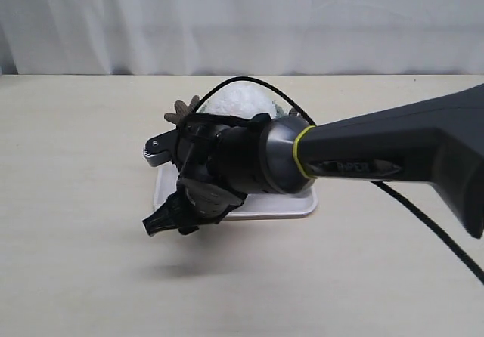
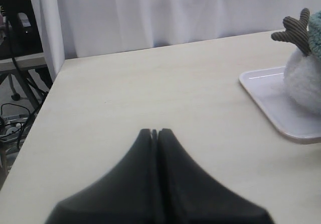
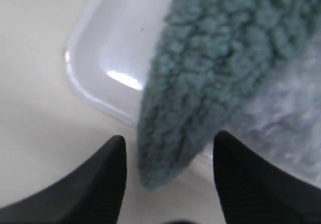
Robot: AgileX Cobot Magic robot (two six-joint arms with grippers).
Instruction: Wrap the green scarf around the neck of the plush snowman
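Note:
The plush snowman (image 1: 236, 99) stands on a white tray (image 1: 291, 205), mostly hidden behind my right arm; its brown twig arm (image 1: 181, 112) sticks out to the left. The green scarf (image 3: 200, 73) lies over the snowman's white fluff (image 3: 288, 113). Its rounded end hangs past the tray's rim (image 3: 95, 96), between the fingers of my right gripper (image 3: 168, 148). That gripper (image 1: 162, 216) is open at the tray's front left corner, with both fingers clear of the fabric. The neck is hidden. My left gripper (image 2: 154, 132) is shut and empty, high over bare table, well away from the snowman (image 2: 303, 81).
A black cable (image 1: 423, 220) trails from the right arm across the table at the right. A white curtain (image 1: 242, 20) closes the far side. The left wrist view shows the table's edge (image 2: 47, 98) with cables and gear on the floor beyond.

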